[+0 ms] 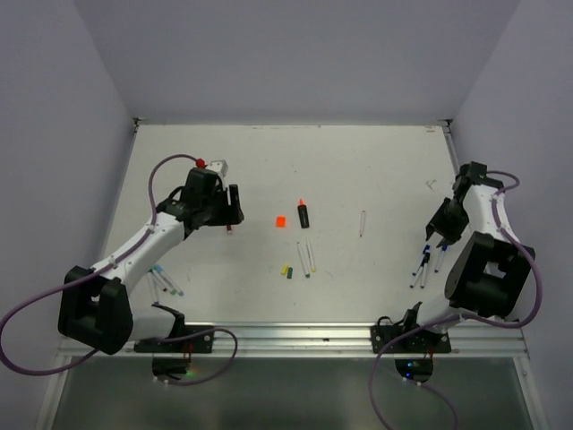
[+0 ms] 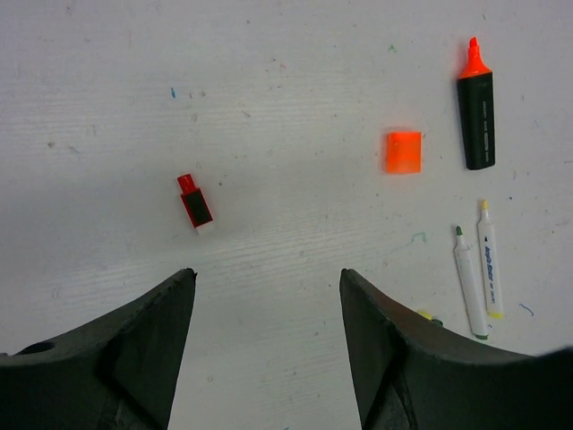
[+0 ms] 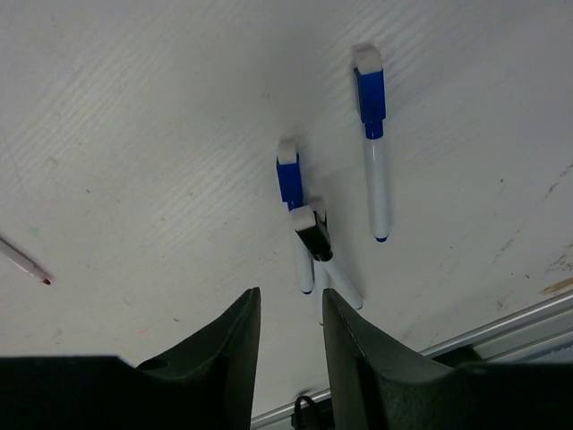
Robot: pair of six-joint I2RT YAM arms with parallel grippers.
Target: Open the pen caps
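left gripper (image 2: pixel 268 274) points down, open, near red cap (image 2: pixel 194 202); right gripper (image 3: pixel 291 294) half-open above pens (image 3: pixel 377 184)

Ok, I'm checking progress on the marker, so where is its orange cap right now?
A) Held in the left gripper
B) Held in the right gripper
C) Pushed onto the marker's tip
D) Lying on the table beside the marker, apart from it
D: the orange cap lies on the table beside the black marker, not touching it, and the marker's orange tip is bare.
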